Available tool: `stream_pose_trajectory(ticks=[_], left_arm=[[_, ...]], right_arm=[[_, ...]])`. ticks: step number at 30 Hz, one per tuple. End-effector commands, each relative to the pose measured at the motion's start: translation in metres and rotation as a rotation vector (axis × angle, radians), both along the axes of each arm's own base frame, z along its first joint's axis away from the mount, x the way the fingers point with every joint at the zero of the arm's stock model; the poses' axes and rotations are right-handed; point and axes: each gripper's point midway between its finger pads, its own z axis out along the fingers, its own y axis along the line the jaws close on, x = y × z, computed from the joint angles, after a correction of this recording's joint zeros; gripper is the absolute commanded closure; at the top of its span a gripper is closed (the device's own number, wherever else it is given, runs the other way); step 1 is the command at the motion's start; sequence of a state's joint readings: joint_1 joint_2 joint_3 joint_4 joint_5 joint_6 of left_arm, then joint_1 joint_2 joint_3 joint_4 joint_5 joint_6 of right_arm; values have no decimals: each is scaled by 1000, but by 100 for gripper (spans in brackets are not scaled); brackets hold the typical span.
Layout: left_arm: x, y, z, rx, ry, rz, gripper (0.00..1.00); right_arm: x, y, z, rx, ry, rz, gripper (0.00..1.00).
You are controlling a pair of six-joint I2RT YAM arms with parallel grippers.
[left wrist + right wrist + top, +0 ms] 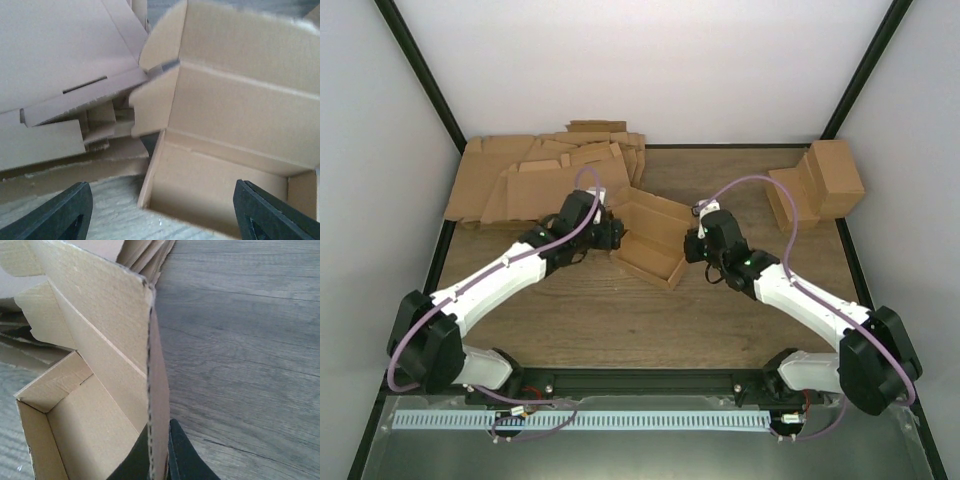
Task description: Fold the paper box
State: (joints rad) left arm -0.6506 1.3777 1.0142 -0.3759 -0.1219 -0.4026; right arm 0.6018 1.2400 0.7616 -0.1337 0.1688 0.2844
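Note:
The paper box (652,240) sits half-formed in the middle of the table, a brown cardboard tray with walls up and its tall back panel raised. My left gripper (612,236) is at the box's left end. In the left wrist view this gripper (162,222) is open wide, its black fingers (62,215) low in the frame, with the box's left wall (152,165) ahead of the gap and nothing held. My right gripper (691,248) is at the box's right side. In the right wrist view this gripper (159,457) is shut on the upright right wall (159,390) of the box.
A heap of flat cardboard sheets (535,175) lies at the back left, just behind the left gripper. Finished cardboard boxes (820,185) stand at the back right. Black frame posts (425,85) and white walls enclose the wooden table (620,310).

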Motion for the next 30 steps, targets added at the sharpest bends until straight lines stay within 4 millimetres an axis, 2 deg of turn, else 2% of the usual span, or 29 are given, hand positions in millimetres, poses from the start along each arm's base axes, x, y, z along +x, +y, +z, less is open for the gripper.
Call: stream_pose_trajectory(ticks=[1, 6, 10, 15, 21, 25, 30], left_arm=[[18, -11, 14, 36, -79, -137, 18], [34, -17, 7, -2, -87, -203, 18], [34, -19, 3, 13, -75, -229, 20], [40, -8, -9, 88, -40, -175, 27], [48, 7, -25, 172, -12, -102, 28], [42, -1, -31, 132, 33, -135, 30], [16, -8, -16, 11, 53, -185, 30]], right_arm=[[-11, 16, 6, 6, 14, 117, 99], [-22, 10, 1, -14, 55, 128, 99], [-26, 12, -3, -3, 78, 156, 99], [-21, 14, -8, -17, 99, 155, 99], [-19, 15, -7, -15, 100, 164, 99], [-18, 13, -8, -22, 106, 155, 99], [-15, 10, -11, -30, 112, 140, 99]])
